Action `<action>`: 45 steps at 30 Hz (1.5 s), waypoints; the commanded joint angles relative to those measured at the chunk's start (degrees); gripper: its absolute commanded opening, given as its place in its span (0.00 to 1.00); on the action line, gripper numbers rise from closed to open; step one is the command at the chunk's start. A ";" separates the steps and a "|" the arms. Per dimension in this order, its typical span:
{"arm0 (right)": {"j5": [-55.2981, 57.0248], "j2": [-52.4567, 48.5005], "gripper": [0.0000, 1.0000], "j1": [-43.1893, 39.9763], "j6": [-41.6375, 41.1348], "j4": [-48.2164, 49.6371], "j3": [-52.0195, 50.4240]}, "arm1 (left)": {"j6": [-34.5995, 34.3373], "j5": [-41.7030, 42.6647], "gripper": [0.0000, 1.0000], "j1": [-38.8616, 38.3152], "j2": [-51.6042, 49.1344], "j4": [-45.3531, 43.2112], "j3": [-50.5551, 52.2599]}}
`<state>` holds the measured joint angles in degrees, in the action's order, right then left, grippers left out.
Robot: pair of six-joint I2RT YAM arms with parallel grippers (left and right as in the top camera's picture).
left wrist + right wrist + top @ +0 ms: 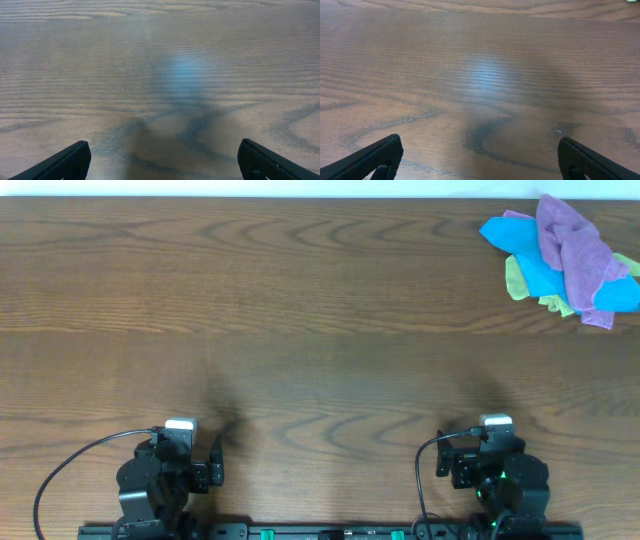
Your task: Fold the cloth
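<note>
The cloth (572,248), lilac and crumpled, lies at the table's far right corner on top of a small heap of other cloths. It appears only in the overhead view. My left gripper (185,442) rests folded back at the near left edge, far from the heap. My right gripper (490,442) rests at the near right edge, with a long stretch of table between it and the cloth. In the left wrist view my left gripper (162,150) is open over bare wood. In the right wrist view my right gripper (479,145) is open too, holding nothing.
Under the lilac cloth lie a bright blue cloth (530,265) and a yellow-green cloth (515,278), partly covered. The brown wooden table (300,300) spans the whole view. Black cables loop beside each arm base at the near edge.
</note>
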<state>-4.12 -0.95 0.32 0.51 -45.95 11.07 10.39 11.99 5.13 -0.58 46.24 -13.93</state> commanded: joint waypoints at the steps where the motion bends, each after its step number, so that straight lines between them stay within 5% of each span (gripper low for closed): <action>1: -0.42 0.63 0.99 -0.48 0.61 0.07 -0.90 | 1.42 -0.59 0.95 -0.22 0.35 2.47 2.86; 31: -0.66 0.33 0.99 -0.48 0.46 -0.02 -0.81 | 1.40 -0.59 0.95 -0.22 0.35 2.45 2.86; 45: 2.58 -8.83 0.99 -0.70 -6.86 1.40 5.60 | 1.40 -0.59 0.95 -0.22 0.35 2.45 2.86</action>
<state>-3.79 -7.77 0.30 -4.05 -45.01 13.10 10.39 11.99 5.13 -0.58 46.24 -13.91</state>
